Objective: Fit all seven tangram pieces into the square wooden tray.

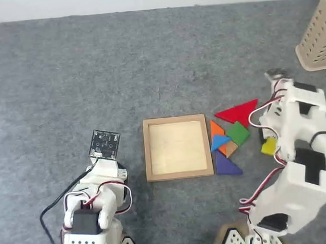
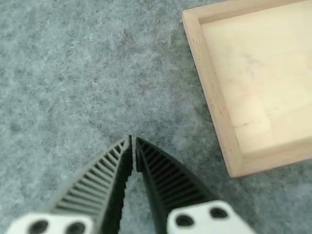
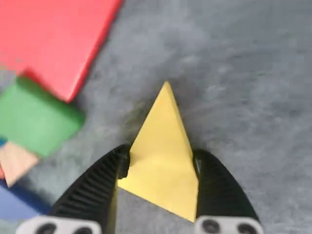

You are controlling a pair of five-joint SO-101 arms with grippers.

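Right wrist view: right gripper (image 3: 161,155) fingers apparently pinch the yellow triangle (image 3: 163,146) for transfer to the wooden tray (image 2: 214,105); left gripper (image 2: 132,142), fingers pressed together, hovers beside it.

Tray (image 1: 148,152) in the middle, pieces (image 1: 231,139) bunched just right of it, one triangle (image 3: 163,146) further right, pinched in the right gripper (image 3: 161,152).
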